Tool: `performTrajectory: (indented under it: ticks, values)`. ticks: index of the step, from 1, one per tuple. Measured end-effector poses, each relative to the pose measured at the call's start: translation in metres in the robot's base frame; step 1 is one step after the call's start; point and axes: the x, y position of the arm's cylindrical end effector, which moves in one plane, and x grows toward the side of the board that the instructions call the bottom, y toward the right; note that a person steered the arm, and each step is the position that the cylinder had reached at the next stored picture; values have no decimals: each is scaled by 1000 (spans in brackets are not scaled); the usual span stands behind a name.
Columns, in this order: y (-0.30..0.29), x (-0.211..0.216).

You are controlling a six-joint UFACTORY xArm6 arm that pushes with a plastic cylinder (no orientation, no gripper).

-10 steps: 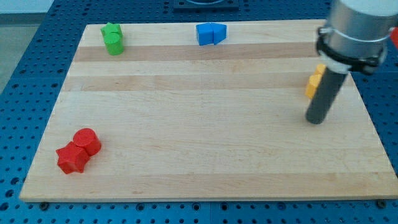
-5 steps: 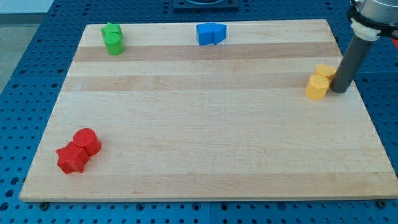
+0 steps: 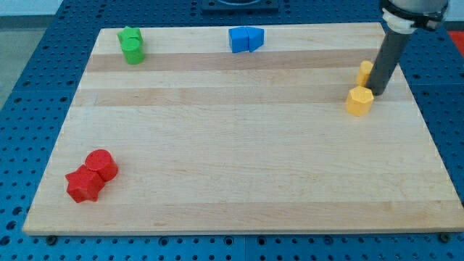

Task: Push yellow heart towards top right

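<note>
Two yellow blocks lie at the view's right side of the wooden board (image 3: 232, 145). One yellow block (image 3: 365, 72) is partly hidden behind my rod; its shape cannot be made out. The other, a yellow hexagon-like block (image 3: 359, 101), sits just below and left of it. My tip (image 3: 378, 92) rests on the board between them, touching the upper yellow block's right side and just above-right of the lower one.
Two green blocks (image 3: 131, 45) sit at the top left. Two blue blocks (image 3: 245, 38) sit at the top middle. A red cylinder (image 3: 101, 164) and a red star-like block (image 3: 83, 184) sit at the bottom left. The board's right edge is near my tip.
My tip moved left and slightly up, from right of the yellow pair to between them. The yellow blocks separated: one shifted up and left, the other left.
</note>
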Motion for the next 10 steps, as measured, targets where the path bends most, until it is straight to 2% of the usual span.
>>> performTrajectory:
  ticks: [3,6,8,9,10]
  values:
    - [-25,-51]
    - [-11,-53]
    - [-11,-96]
    - [-11,-100]
    - [-10,-68]
